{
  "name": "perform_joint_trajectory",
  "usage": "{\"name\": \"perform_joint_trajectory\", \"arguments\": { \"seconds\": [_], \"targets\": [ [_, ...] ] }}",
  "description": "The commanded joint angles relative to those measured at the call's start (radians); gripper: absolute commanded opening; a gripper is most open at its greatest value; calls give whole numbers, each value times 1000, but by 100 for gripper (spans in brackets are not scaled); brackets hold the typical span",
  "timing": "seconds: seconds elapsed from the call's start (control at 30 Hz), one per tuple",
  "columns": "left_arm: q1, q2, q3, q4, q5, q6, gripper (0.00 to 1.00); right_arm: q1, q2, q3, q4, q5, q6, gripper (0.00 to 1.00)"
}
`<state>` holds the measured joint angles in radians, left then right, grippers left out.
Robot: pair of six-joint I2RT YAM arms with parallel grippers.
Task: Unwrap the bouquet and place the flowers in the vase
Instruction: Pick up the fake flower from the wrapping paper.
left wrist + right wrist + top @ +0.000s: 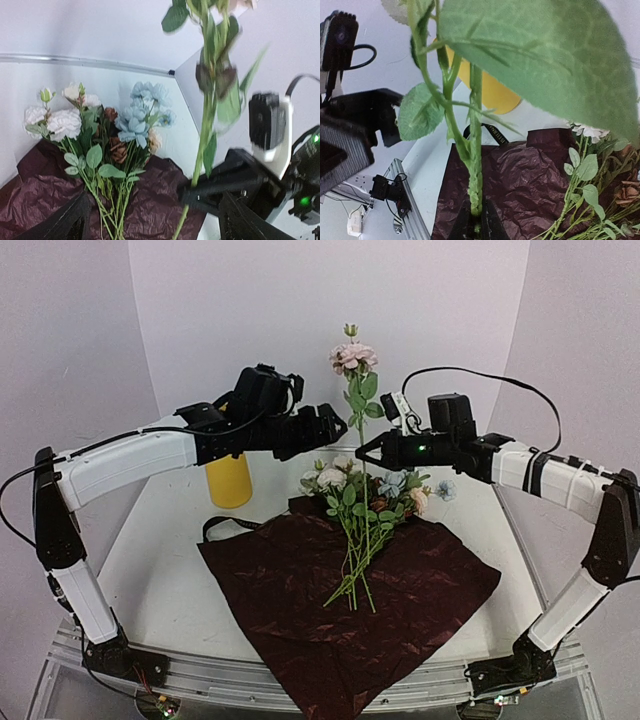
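Note:
One long-stemmed pink rose (352, 356) stands upright above the table, and my right gripper (362, 453) is shut on its green stem (475, 165). My left gripper (338, 428) hovers just left of that stem with its jaws wide open and nothing in them (155, 225); the stem (205, 135) crosses its view ahead. The other flowers (365, 502) lie loose on the spread dark red paper (350, 610). The yellow vase (229, 483) stands behind the left arm, which hides its top.
A black ribbon (222, 524) lies at the paper's left corner, near the vase. White walls close in the back and sides of the table. A metal rail (300, 680) runs along the front edge between the arm bases.

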<state>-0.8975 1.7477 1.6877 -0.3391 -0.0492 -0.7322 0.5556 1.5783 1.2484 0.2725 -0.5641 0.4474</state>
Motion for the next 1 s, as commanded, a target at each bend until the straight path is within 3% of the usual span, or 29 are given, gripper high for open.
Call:
{"name": "perform_joint_trajectory", "arguments": {
  "seconds": [0.0,0.57,0.73,0.87,0.97],
  "targets": [
    [18,-10,70,66,11,8,90,0,-75,-50,70,-109,14,4],
    [25,146,198,78,241,-6,73,4,-146,-105,77,-144,13,4],
    [25,156,196,79,268,-24,61,4,-157,-113,76,-146,11,4],
    [23,165,199,82,299,-35,57,4,-154,-113,72,-150,11,4],
    [19,173,204,84,320,-35,40,4,-152,-108,70,-155,10,4]
  ]
}}
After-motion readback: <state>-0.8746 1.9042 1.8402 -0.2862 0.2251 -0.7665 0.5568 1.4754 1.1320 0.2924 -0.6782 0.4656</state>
